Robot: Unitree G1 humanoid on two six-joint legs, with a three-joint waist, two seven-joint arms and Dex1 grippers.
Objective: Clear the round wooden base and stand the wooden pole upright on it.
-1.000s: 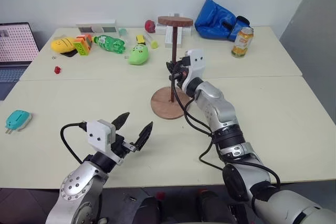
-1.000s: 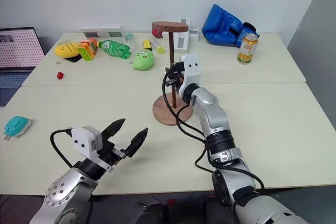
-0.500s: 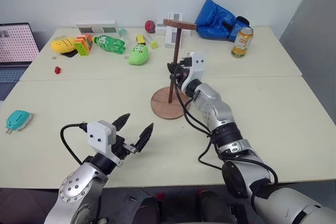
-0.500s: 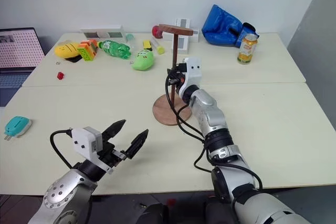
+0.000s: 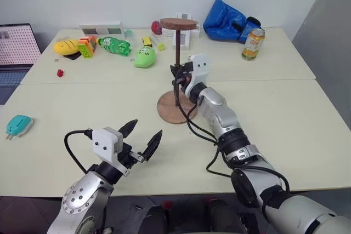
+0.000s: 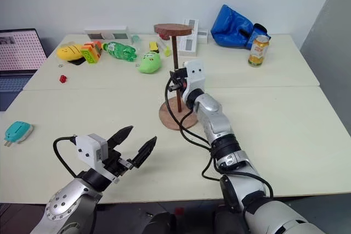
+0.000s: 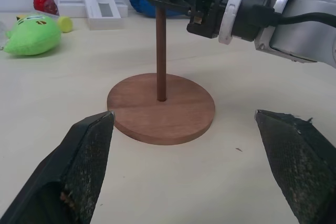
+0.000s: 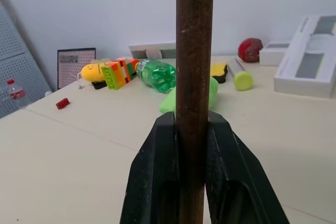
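Observation:
The round wooden base [image 5: 164,114] lies flat at the middle of the table, with nothing else on it. The wooden pole [image 5: 177,47] stands close to upright, its lower end at the base's centre [image 7: 160,97] and its small disc [image 5: 178,23] on top. My right gripper [image 5: 176,74] is shut on the pole about halfway up; both fingers [image 8: 226,145] clamp the rod [image 8: 194,51]. My left gripper [image 5: 143,130] hovers open near the table's front edge, pointing at the base, nothing between its fingers [image 7: 89,156].
Along the back of the table lie a yellow toy [image 5: 66,46], a green bottle [image 5: 114,45], a green toy [image 5: 145,57], white boxes [image 5: 184,38], a blue bag [image 5: 227,21] and a can [image 5: 253,44]. A teal object [image 5: 18,125] sits front left, a laptop [image 5: 16,45] far left.
Half a second ago the pole's top leaned to the right; now it stands straighter over the base. My right gripper stays shut on it. The left arm has not moved.

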